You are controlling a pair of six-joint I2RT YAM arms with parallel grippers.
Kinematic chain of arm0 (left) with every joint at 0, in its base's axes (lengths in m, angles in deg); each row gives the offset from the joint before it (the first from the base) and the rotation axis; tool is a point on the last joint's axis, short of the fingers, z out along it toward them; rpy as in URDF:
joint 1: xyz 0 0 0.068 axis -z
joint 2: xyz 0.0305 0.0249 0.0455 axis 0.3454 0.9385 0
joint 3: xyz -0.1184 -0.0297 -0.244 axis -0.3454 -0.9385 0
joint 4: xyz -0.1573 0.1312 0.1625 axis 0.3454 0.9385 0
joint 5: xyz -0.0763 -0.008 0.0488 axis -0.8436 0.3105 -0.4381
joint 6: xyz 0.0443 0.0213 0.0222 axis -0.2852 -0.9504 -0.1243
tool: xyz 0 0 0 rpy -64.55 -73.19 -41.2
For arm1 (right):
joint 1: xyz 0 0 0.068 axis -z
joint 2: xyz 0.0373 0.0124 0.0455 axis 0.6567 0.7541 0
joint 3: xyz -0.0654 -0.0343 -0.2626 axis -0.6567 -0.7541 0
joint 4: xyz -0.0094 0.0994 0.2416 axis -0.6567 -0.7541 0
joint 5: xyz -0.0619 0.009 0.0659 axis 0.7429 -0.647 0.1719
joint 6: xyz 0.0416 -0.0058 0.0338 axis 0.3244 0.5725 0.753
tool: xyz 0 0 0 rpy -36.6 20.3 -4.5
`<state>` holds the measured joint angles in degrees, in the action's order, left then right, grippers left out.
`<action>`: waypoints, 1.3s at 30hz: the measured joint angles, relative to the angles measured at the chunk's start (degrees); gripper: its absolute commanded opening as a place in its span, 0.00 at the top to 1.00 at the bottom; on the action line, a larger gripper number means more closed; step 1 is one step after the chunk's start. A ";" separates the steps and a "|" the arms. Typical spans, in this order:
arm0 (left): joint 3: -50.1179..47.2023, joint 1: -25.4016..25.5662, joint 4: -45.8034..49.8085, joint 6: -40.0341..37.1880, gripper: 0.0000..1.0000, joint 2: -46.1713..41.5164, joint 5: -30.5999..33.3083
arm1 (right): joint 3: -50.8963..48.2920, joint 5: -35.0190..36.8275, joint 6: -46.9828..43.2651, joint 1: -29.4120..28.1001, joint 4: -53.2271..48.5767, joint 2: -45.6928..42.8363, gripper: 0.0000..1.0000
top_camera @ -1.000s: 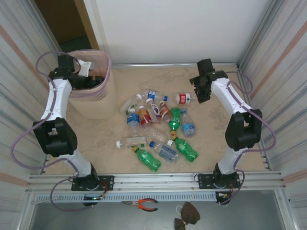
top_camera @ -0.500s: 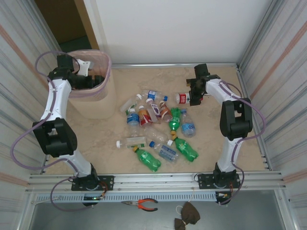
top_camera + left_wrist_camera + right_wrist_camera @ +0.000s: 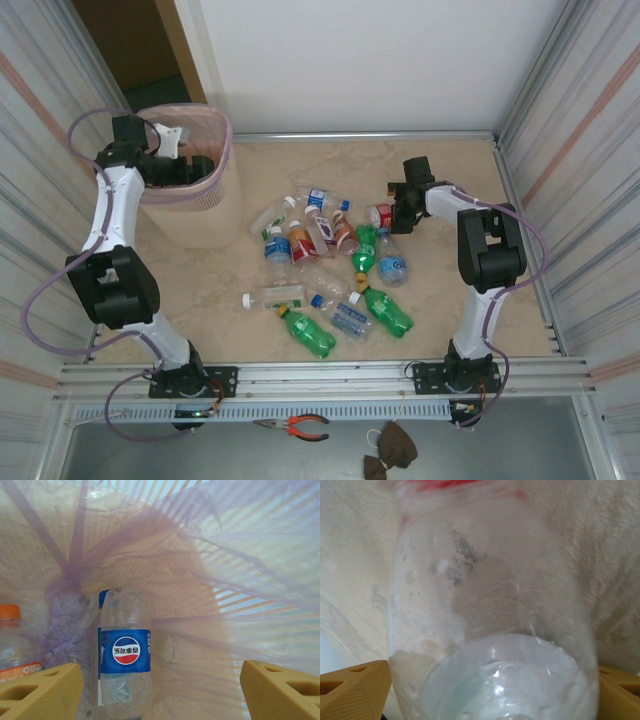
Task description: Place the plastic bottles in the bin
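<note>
The bin (image 3: 212, 222), pink mesh over a beige body, stands at the back left. My left gripper (image 3: 193, 167) hangs open inside its mouth. Below that gripper (image 3: 160, 682) a clear blue-label bottle (image 3: 124, 652) and an orange-capped bottle (image 3: 12, 645) lie in the bin's liner. Several plastic bottles (image 3: 330, 265), clear and green, lie scattered mid-table. My right gripper (image 3: 393, 214) is down at the red-label bottle (image 3: 379, 211) on the pile's far right. That clear bottle (image 3: 490, 605) lies between the open fingers (image 3: 355, 690), which sit close against its sides.
Corrugated metal walls close in both sides, with a white wall behind. A metal rail (image 3: 330, 378) runs along the near edge by the arm bases. Orange-handled pliers (image 3: 300, 427) and a dark cloth piece (image 3: 390, 450) lie in front of the rail.
The right arm has swung left and down from the back right to the red-label bottle, now straddling it. The left gripper stayed over the bin.
</note>
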<state>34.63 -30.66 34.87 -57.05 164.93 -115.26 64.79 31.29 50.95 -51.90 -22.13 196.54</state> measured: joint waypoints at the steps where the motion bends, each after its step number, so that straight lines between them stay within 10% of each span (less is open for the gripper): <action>1: -0.04 0.00 0.00 0.00 0.18 0.00 -0.07 | -0.50 0.02 0.33 0.00 1.20 0.00 0.13; 39: -0.26 -0.11 -0.37 0.00 0.18 -0.11 -0.17 | -8.52 -1.05 -7.52 1.79 23.89 -4.39 0.38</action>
<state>34.37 -30.77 34.50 -57.05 164.82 -115.44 56.26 30.24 43.43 -50.11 1.76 192.15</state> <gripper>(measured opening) 0.819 0.624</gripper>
